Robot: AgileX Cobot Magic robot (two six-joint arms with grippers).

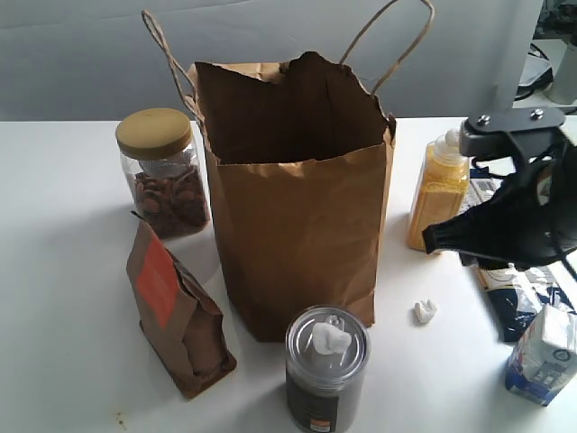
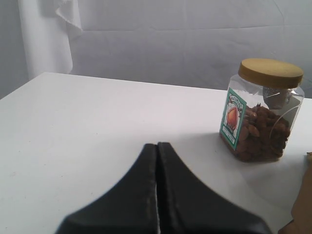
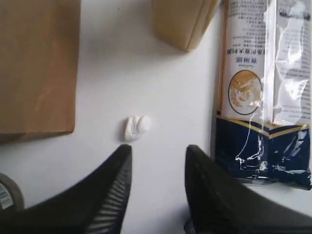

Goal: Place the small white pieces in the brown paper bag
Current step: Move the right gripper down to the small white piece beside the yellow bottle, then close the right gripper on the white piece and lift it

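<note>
The tall brown paper bag point(image 1: 297, 225) stands open in the middle of the table, and its side shows in the right wrist view point(image 3: 39, 68). One small white piece point(image 1: 425, 311) lies on the table to the bag's right. A second white piece point(image 1: 330, 339) rests on the lid of the grey can point(image 1: 325, 383). No third piece shows. My right gripper point(image 1: 433, 241) hovers open above the table; the loose piece point(image 3: 136, 127) lies just beyond its left fingertip, outside the gap of the right gripper point(image 3: 158, 148). My left gripper point(image 2: 157, 146) is shut on nothing, high over bare table.
A nut jar with a yellow lid point(image 1: 164, 171) point(image 2: 263, 112) and a small brown pouch point(image 1: 176, 311) stand left of the bag. A yellow bottle point(image 1: 439, 189) point(image 3: 183, 22), a blue-and-white packet point(image 3: 265, 92) and a white-and-blue carton point(image 1: 545, 352) crowd the right side.
</note>
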